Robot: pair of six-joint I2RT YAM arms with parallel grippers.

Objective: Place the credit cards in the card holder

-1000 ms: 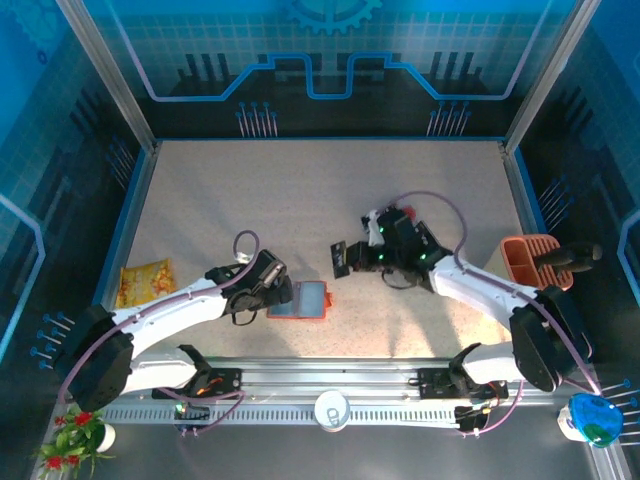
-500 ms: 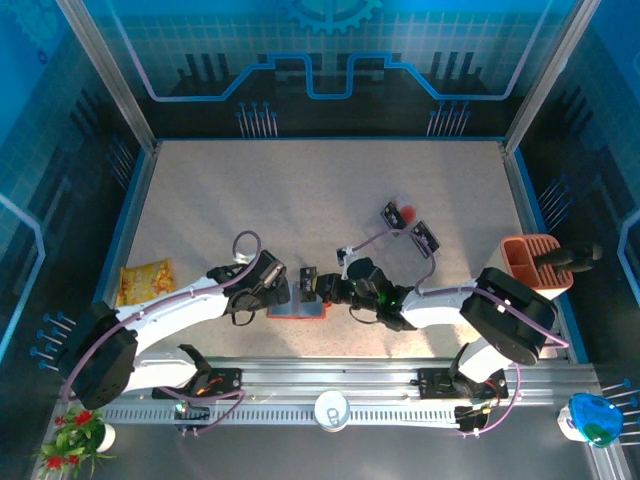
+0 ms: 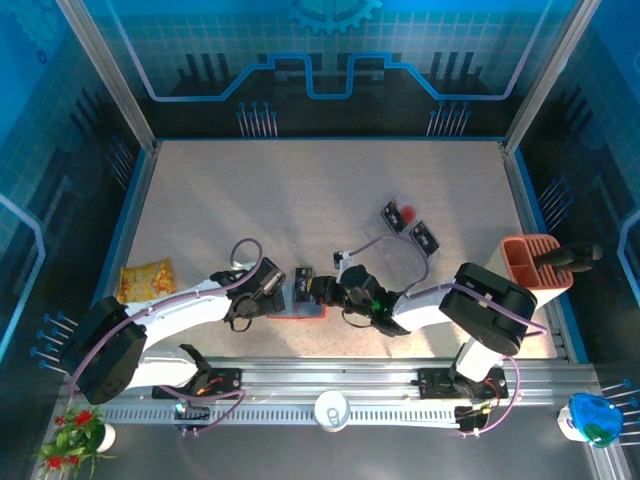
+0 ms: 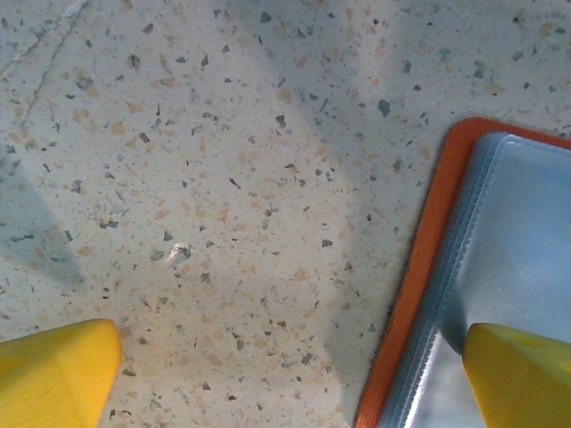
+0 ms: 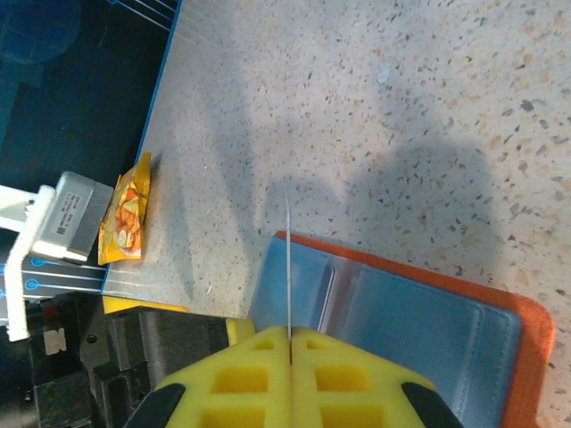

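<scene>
The red-orange card holder (image 3: 300,314) lies open on the table with its grey-blue pockets up (image 5: 419,316). My left gripper (image 3: 272,293) is open and straddles its left edge (image 4: 412,276): one yellow fingertip (image 4: 522,379) rests on the inner pocket, the other (image 4: 53,370) is over bare table. My right gripper (image 3: 312,289) is shut on a dark credit card (image 3: 303,279), seen edge-on as a thin line (image 5: 288,259) over the holder's left pocket. Two more credit cards (image 3: 397,214) (image 3: 424,237) lie flat on the table to the right.
A terracotta slotted bin (image 3: 530,260) with a dark object in it stands at the right edge. A yellow snack packet (image 3: 145,280) lies at the left, also in the right wrist view (image 5: 125,214). A cup (image 3: 331,408) sits on the front rail.
My right arm has swung left and toward the front with the card, from mid-table to over the card holder. The left gripper has stayed at the holder's left edge.
</scene>
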